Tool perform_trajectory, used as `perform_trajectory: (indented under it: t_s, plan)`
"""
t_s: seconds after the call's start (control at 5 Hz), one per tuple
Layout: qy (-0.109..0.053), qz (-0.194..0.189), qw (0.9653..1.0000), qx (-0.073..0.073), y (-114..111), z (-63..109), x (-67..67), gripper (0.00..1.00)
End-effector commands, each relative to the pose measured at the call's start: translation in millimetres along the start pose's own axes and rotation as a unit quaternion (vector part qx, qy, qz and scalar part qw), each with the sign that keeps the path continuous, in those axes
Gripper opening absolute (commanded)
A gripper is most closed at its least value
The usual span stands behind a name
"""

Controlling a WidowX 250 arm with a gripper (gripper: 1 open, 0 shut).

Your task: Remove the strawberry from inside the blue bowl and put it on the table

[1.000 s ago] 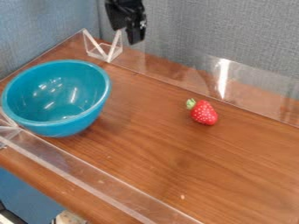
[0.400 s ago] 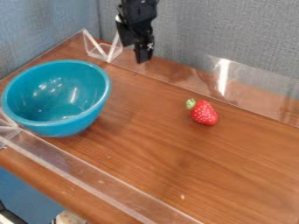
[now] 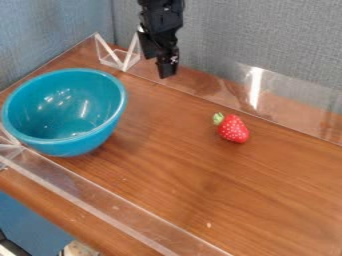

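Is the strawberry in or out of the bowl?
Out. The strawberry lies on the table, right of the bowl, whose inside shows nothing.

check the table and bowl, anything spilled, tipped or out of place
Nothing stands out. The blue bowl sits upright and empty at the left of the table. The strawberry lies on the wood to its right, apart from it and whole. The gripper hangs over the back edge, holding nothing.

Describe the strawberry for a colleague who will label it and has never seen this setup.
On the reddish-brown wood-grain table edged with clear acrylic walls, look right of the large glossy teal-blue bowl, toward the back wall. The small red strawberry with a green cap lies there alone, the only red thing on the wood.
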State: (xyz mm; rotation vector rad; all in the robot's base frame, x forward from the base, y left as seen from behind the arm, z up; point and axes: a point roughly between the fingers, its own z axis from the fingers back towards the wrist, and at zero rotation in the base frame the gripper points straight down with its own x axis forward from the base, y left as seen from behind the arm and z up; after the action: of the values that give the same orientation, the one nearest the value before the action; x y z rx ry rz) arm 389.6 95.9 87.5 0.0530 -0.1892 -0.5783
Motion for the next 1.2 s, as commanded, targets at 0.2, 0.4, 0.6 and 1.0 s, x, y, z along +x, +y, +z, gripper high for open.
perform_trajectory:
  t_s: [0.2,0.4,0.6,1.0]
  plan:
    - [-0.019,0.106,0.9930,0.049,27,23.0,-1.3,1.00]
    - [-0.029,0.071,0.9962,0.042,17,33.5,7.2,1.00]
    - [-0.036,0.037,0.9980,0.036,6,42.0,14.7,1.00]
    - [-0.044,0.028,0.9978,0.041,3,44.4,13.8,1.00]
